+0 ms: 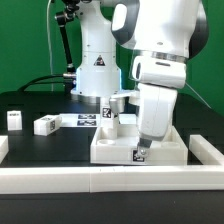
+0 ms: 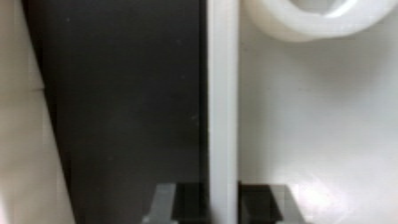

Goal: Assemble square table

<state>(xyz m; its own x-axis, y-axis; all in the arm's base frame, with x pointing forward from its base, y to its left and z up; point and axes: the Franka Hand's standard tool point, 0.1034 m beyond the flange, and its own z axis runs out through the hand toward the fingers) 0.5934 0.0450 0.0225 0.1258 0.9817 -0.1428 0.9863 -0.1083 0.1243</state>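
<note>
The white square table top (image 1: 120, 146) lies flat on the black surface, with its raised rim up. My gripper (image 1: 141, 153) reaches down at the middle of its near side. In the wrist view the dark fingers (image 2: 185, 201) stand on either side of the top's thin rim wall (image 2: 219, 100), and the gripper (image 2: 221, 202) is shut on it. A round socket (image 2: 313, 20) shows on the top's inner face. One tagged leg (image 1: 109, 116) stands upright at the top's far corner. Two more legs (image 1: 14, 119) (image 1: 45, 125) lie loose at the exterior view's left.
The marker board (image 1: 84, 120) lies flat behind the table top. A long white rail (image 1: 90, 181) borders the black surface in front, and another piece (image 1: 205, 150) runs along the exterior view's right. The robot's base (image 1: 96, 70) stands at the back.
</note>
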